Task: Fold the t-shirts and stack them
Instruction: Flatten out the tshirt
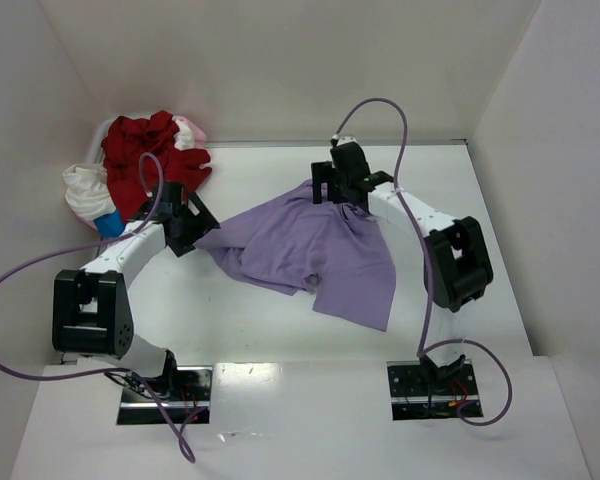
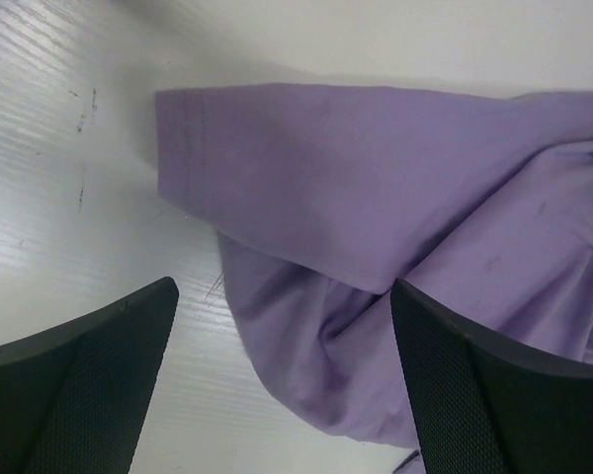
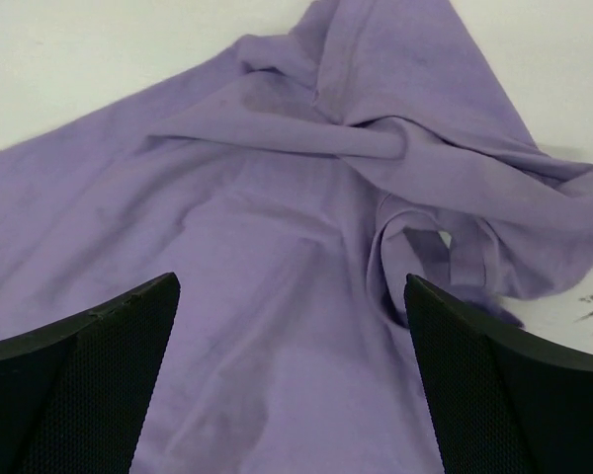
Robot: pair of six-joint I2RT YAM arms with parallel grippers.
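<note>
Fingers of my left gripper [image 1: 194, 233] and right gripper [image 1: 330, 192] stand wide apart, empty. The purple t-shirt [image 1: 310, 250] lies crumpled between them, mid-table. The red t-shirt [image 1: 143, 160], white t-shirt [image 1: 82, 190] and pink t-shirt [image 1: 189, 129] heap at ten o'clock.

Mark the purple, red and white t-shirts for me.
purple t-shirt [image 1: 310, 245]: top external view, middle of the spread cloth.
red t-shirt [image 1: 130, 150]: top external view, centre of the crumpled heap.
white t-shirt [image 1: 84, 190]: top external view, its bunched middle.

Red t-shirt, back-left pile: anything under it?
A white t-shirt pokes out left of the red t-shirt, and a pale pink t-shirt at its far side. How far either runs underneath is covered.
</note>
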